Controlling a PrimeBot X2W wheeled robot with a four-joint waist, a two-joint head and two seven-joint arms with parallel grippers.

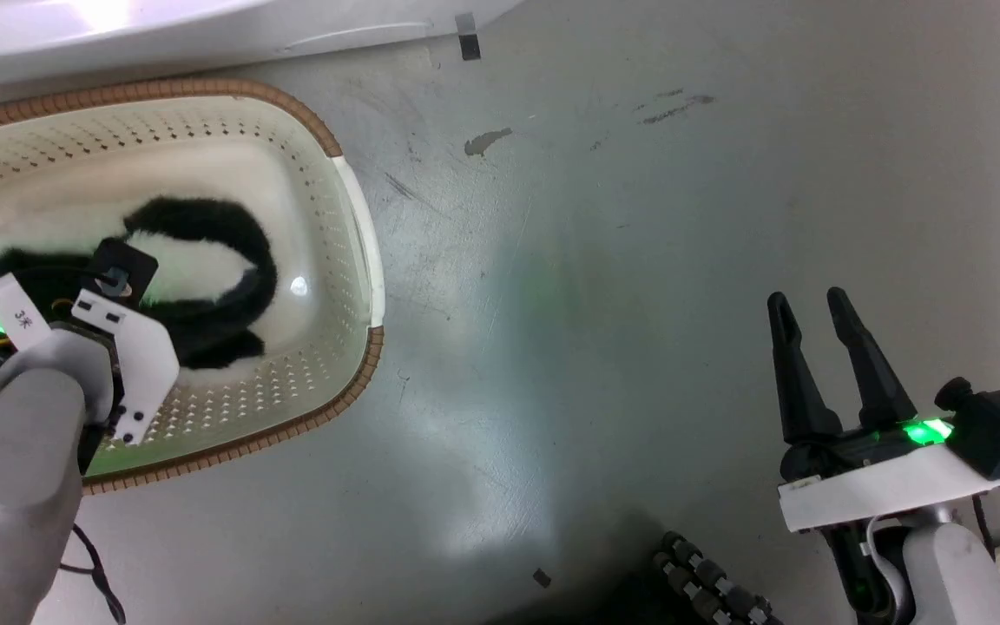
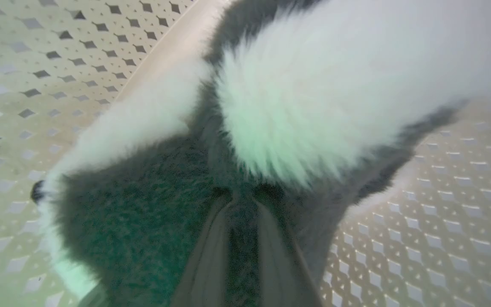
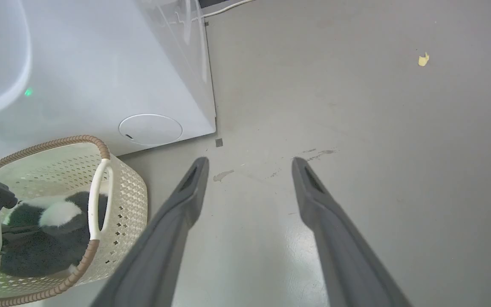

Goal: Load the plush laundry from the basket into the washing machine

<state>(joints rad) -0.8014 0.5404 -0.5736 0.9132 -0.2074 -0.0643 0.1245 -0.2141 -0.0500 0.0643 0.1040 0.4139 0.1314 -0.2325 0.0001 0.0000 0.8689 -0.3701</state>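
The left pincer (image 2: 245, 197) is down inside the basket (image 1: 205, 86), its two dark fingers (image 2: 209, 260) drawn close together with black fur pinched between them, so it looks to have closed on the plush (image 1: 205, 227). The plush lies on the basket floor, a black curl with white patches, and I can't tell whether any of it has come off the bottom. So this is the grasping step, with the load not yet lifted out. Beside the basket, the washer (image 3: 100, 64) stands close, its white front rising just behind the rim. From here I can't see whether its door stands open. Well off to the other side, the right pincer (image 1: 808, 299) hangs spread open above the bare floor (image 1: 604, 260), holding nothing. The next move, I'd say, calls for a straight lift clear of the rim with the grip kept firm, since fluffy fur can slip, then a swing toward the washer's mouth.
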